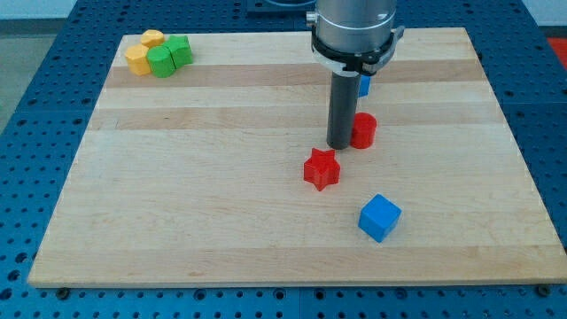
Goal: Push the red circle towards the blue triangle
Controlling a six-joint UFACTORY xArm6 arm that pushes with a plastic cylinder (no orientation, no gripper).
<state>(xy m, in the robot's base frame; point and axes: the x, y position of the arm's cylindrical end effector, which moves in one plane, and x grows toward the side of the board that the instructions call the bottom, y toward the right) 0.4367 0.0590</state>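
Observation:
The red circle (363, 130) stands right of the board's middle. My tip (340, 145) rests on the board at the circle's left side, touching or nearly touching it. The blue triangle (364, 85) is just above the circle, mostly hidden behind the rod; only a small blue edge shows, so its shape cannot be made out. A red star (322, 169) lies just below and left of my tip. A blue cube (380, 217) lies further down, towards the view's bottom right.
A cluster sits at the view's top left: two yellow blocks (138, 58), (153, 38) and two green blocks (162, 61), (179, 50), all touching. The wooden board (177, 177) lies on a blue perforated table.

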